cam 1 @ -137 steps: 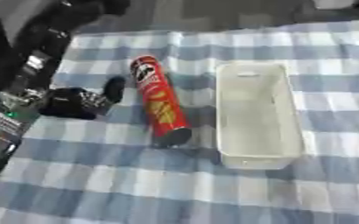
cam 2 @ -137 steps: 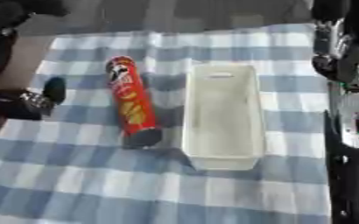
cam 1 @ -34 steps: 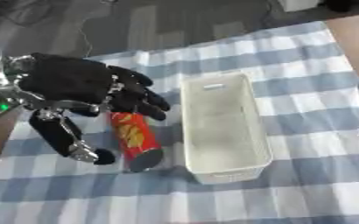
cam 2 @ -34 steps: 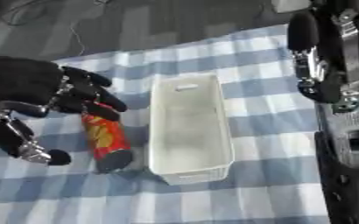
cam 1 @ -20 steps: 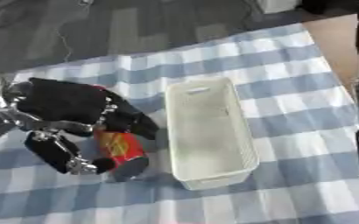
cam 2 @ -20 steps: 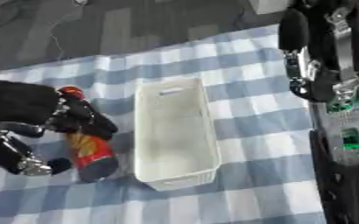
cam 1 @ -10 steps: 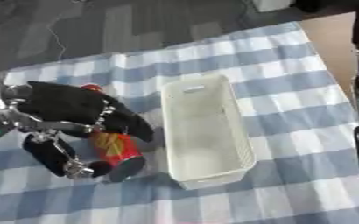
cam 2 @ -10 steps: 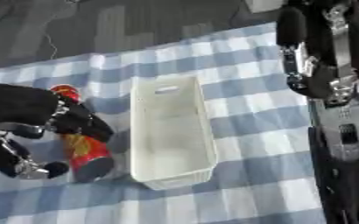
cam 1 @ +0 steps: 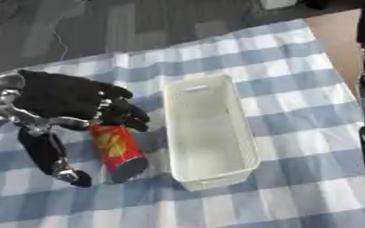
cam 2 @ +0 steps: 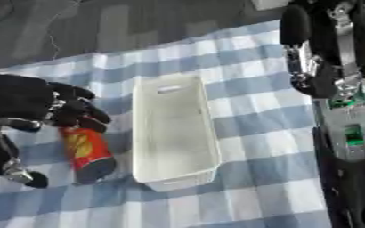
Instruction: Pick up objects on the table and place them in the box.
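A red chip can (cam 1: 117,149) lies on the blue-checked cloth, just left of the white plastic box (cam 1: 216,178). My left hand (cam 1: 61,95) rests over the can's far end. Its fingers (cam 1: 129,116) bend down over the can on the box side. The thumb (cam 1: 49,153) points down along the can's left, a gap away from it. The can's near end with its dark lid stays uncovered. Nothing lies in the box. My right hand (cam 2: 326,49) stands at the right edge, fingers up, away from both.
The checked cloth (cam 1: 294,133) covers the table. Its far edge meets dark floor with cables at the top. A strip of bare brown tabletop (cam 1: 338,31) shows at the upper right. My right forearm (cam 2: 349,133) fills the right side.
My left hand came in from the left and settled over the can. Over the last second the camera has barely shifted; the hand stays on the can.
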Controlling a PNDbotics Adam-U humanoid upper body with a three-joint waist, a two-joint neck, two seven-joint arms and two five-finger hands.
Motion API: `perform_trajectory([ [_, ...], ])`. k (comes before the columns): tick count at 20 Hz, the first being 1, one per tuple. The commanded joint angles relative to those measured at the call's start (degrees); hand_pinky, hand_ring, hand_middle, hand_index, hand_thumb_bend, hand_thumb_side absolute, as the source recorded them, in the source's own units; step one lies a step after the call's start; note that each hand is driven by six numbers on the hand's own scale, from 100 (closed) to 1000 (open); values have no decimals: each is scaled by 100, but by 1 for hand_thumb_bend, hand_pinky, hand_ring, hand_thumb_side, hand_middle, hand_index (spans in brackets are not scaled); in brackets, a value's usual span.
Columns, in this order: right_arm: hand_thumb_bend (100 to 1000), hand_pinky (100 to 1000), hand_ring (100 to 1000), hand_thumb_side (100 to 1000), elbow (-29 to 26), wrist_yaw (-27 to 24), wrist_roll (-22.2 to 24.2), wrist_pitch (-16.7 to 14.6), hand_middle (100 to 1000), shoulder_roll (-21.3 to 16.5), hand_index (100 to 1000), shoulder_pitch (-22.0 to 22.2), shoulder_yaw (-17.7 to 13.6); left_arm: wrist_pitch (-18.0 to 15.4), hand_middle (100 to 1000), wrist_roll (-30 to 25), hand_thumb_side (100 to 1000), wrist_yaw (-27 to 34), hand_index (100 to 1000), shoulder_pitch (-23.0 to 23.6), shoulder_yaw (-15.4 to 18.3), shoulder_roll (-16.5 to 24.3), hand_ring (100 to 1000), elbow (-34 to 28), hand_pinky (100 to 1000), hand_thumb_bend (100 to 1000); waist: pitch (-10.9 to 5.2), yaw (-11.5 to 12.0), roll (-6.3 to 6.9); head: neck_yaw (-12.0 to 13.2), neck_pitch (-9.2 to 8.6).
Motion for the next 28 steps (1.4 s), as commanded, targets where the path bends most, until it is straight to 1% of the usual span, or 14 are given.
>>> perform_trajectory([
  [1,100,732,802,747,-80,-38,330,-297,935,-78,893,-59,-19,51,933,78,466,-313,1000,-11,172,206,884,-13,1000,608,-139,-3,-24,-81,-45],
  [6,100,732,802,743,-77,-54,338,-305,935,-69,892,-85,-25,135,912,226,438,-437,1000,-7,199,126,864,225,987,560,-126,-47,-40,-141,-118],
  [9,100,729,798,738,-57,-50,336,-324,935,-56,891,-127,-30,170,896,305,435,-469,1000,-37,229,87,852,387,970,558,-109,-92,-68,-172,-179],
  [11,100,728,797,735,-29,-39,328,-348,934,-51,891,-164,-39,182,894,335,434,-518,1000,-53,244,69,849,525,964,555,-92,-122,-90,-169,-191],
  [12,100,728,796,734,-14,-31,320,-359,934,-56,891,-183,-48,190,892,341,433,-547,1000,-54,252,64,847,598,960,553,-81,-136,-103,-158,-177],
  [16,100,726,794,730,48,10,287,-404,934,-72,890,-261,-73,186,889,356,423,-627,1000,-57,259,44,844,807,844,534,-30,-154,-144,-119,-68],
  [17,100,726,794,730,63,20,278,-408,934,-77,890,-281,-79,181,889,361,424,-639,1000,-58,257,39,844,834,854,536,-19,-152,-153,-117,-48],
  [18,100,725,792,729,77,31,271,-410,934,-82,890,-307,-81,185,887,362,418,-633,1000,-57,251,32,842,865,832,524,1,-147,-170,-118,-16],
  [24,100,721,785,720,174,94,232,-412,933,-102,889,-504,-91,163,885,363,399,-732,1000,-66,226,8,840,1005,825,486,122,-128,-280,-139,112],
  [25,100,721,785,721,190,105,224,-412,933,-105,889,-534,-93,156,886,364,402,-745,1000,-67,218,4,841,1017,826,491,137,-127,-295,-141,126],
  [26,100,719,782,717,203,115,217,-412,933,-104,888,-568,-90,150,883,365,391,-754,1000,-68,209,0,838,1025,821,469,158,-126,-317,-142,147],
  [27,100,720,783,791,218,124,211,-412,934,-102,889,-603,-87,144,882,365,388,-760,1000,-71,198,-5,837,1032,819,464,178,-123,-338,-140,161],
  [28,100,719,781,716,231,133,206,-412,932,-101,888,-633,-83,138,882,366,376,-759,1000,-73,187,-10,836,1036,814,440,196,-121,-356,-146,185],
])
